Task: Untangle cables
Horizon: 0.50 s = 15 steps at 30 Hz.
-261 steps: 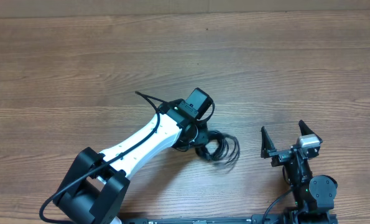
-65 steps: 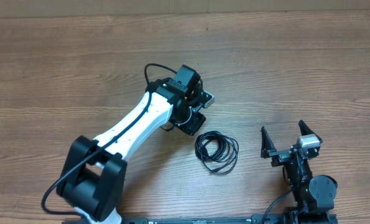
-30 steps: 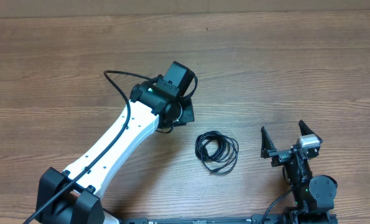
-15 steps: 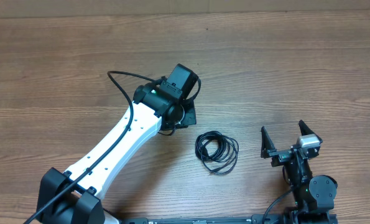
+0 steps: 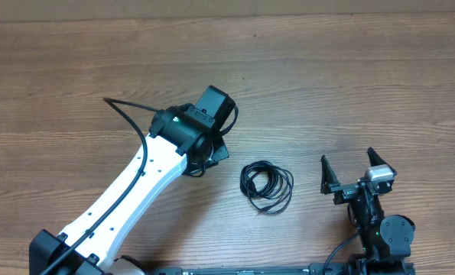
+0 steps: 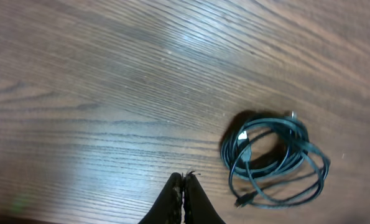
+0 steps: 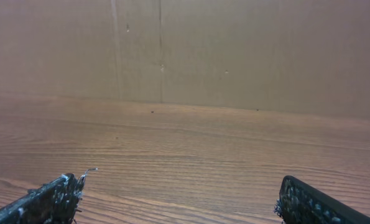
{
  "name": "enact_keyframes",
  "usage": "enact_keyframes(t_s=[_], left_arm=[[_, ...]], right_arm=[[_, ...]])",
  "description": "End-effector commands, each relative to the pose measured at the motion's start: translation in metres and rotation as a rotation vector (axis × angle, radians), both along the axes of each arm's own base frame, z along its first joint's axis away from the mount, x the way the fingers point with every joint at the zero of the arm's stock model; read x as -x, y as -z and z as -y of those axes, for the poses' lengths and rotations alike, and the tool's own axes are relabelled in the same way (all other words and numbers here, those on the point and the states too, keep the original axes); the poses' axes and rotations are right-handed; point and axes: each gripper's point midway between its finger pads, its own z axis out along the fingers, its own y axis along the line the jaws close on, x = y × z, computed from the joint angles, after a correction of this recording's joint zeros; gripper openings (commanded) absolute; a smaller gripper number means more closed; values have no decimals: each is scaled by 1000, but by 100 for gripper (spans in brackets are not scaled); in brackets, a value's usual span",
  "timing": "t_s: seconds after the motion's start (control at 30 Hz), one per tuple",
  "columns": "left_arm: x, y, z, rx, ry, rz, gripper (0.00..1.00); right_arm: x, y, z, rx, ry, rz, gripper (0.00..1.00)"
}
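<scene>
Cables [image 5: 264, 186] lie in a small, loose black coil on the wooden table [image 5: 365, 76], a little right of centre in the lower half of the overhead view. Nothing touches the coil. The left arm [image 5: 135, 198], white with black joints, reaches diagonally from the lower left corner toward the middle of the frame. The left gripper [image 5: 218, 148] hangs just left of the coil and apart from it; from above, its claw is largely hidden under the wrist. The right gripper [image 5: 348, 159] sits near the lower right corner, well to the right of the coil, its two black fingers spread wide and holding nothing.

In the left wrist view, the coil [image 6: 278, 163] sits in the lower right part of the frame, several thin loops overlapping, with small plug ends showing at its upper left edge and its lower left edge. The left gripper [image 6: 183, 198] pokes up at the bottom centre, its fingertips pressed together and empty, to the left of the coil and not touching it.

In the right wrist view, the fingers [image 7: 55, 198] of the right gripper [image 7: 181, 200] appear at the bottom corners, far apart. Bare wood stretches ahead to a plain brown wall [image 7: 234, 50]. No cable shows in this view
</scene>
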Motion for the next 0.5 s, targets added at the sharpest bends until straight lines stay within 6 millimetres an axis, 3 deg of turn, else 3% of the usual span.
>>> enact_keyframes(t_s=[0.0, 0.47], left_arm=[[-7, -5, -7, -20, -122, 41, 4], [-16, -7, -5, -14, -135, 82, 4]], right_arm=[[0, 2, 1, 1, 5, 5, 100], [0, 2, 1, 1, 5, 5, 100]])
